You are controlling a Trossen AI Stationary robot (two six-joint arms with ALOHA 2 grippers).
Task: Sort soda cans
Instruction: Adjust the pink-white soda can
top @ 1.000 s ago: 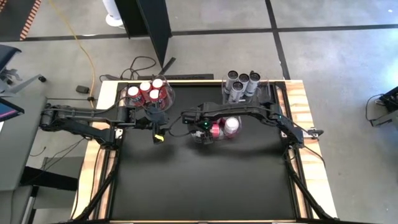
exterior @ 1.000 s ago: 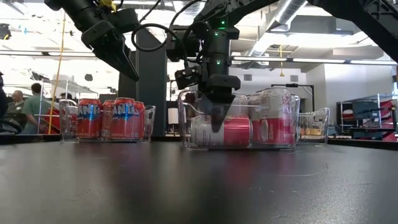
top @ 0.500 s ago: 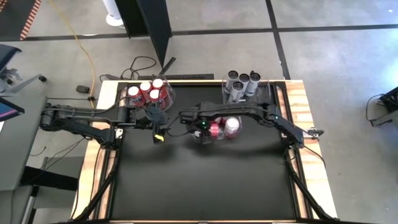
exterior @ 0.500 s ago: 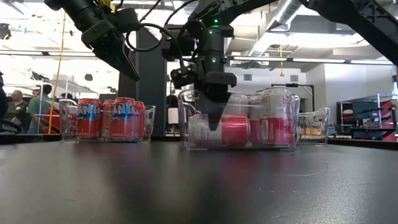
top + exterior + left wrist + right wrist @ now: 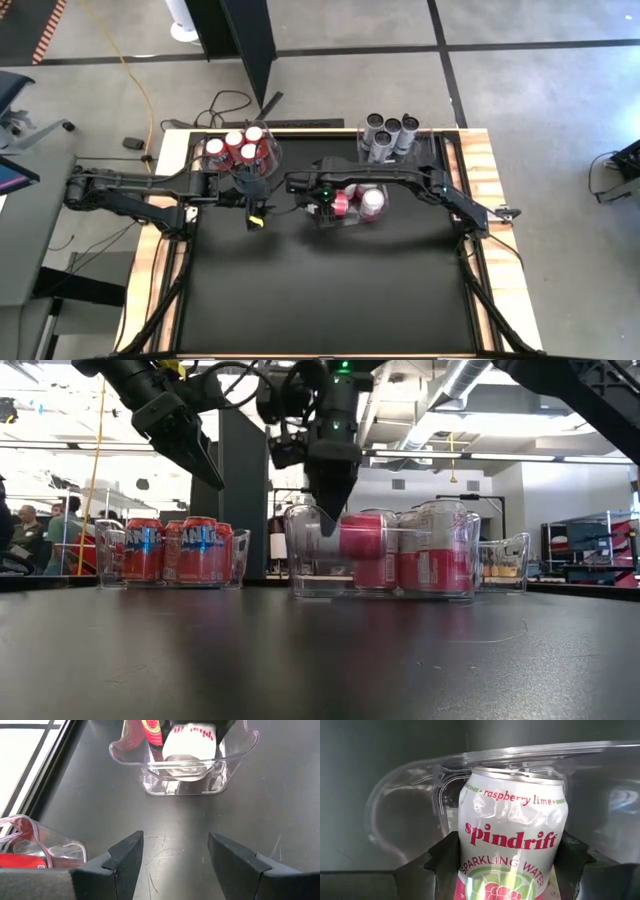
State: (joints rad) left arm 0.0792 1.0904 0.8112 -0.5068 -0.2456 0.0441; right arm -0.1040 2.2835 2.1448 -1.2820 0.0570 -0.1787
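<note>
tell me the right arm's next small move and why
Probably tilt the pink-and-white can upright and lower it. The right gripper holds it sideways, lifted off the floor of the middle bin, beside the upright can.

A white can (image 5: 512,845) is seen, lettered in pink-red, with green along its lower part and a pink berry pattern. It is flanked by black fingers (image 5: 442,860). The bin (image 5: 405,815) around it is clear. Red cans (image 5: 170,550) with blue lettering are shown in another clear bin (image 5: 238,555). Dark-topped silver-grey cans (image 5: 388,135) are seen from above. The table (image 5: 330,290) is black, edged in pale wood. Both arms (image 5: 140,190) are black; a green light (image 5: 325,193) is shown on the right one.
</note>
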